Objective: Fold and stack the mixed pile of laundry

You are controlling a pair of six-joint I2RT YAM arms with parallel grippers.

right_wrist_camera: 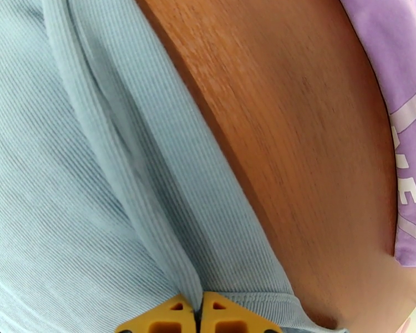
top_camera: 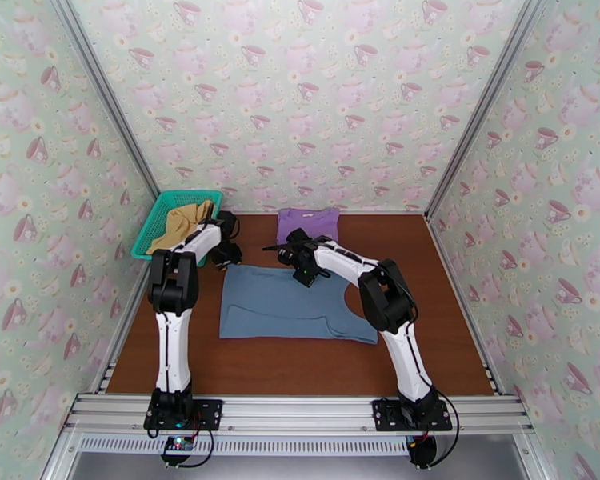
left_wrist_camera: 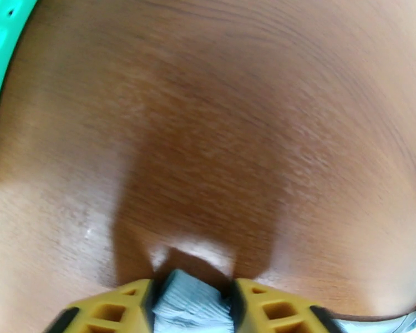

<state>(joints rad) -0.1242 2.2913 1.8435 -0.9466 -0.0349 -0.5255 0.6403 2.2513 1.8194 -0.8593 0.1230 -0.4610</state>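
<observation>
From above, the grey-blue piece (top_camera: 288, 304) lies spread flat on the middle of the counter (top_camera: 460, 346); the purple T-shirt (top_camera: 308, 224) sits folded at the far edge, just beyond it; the mustard piece (top_camera: 186, 222) lies heaped in the teal basket (top_camera: 158, 218) at the far left corner; the left claw (top_camera: 226, 256) is down at the grey-blue piece's far left corner, and the right claw (top_camera: 288, 251) at its far edge, nearer the middle.

From the left wrist, the yellow fingers (left_wrist_camera: 125, 306) pinch a bunched bit of grey-blue cloth between them, bare wood beyond and the basket rim at the left.

From the right wrist, the fingers (right_wrist_camera: 169, 317) are pressed together on a raised ridge of the grey-blue cloth; the purple T-shirt's pale print shows at the right.
</observation>
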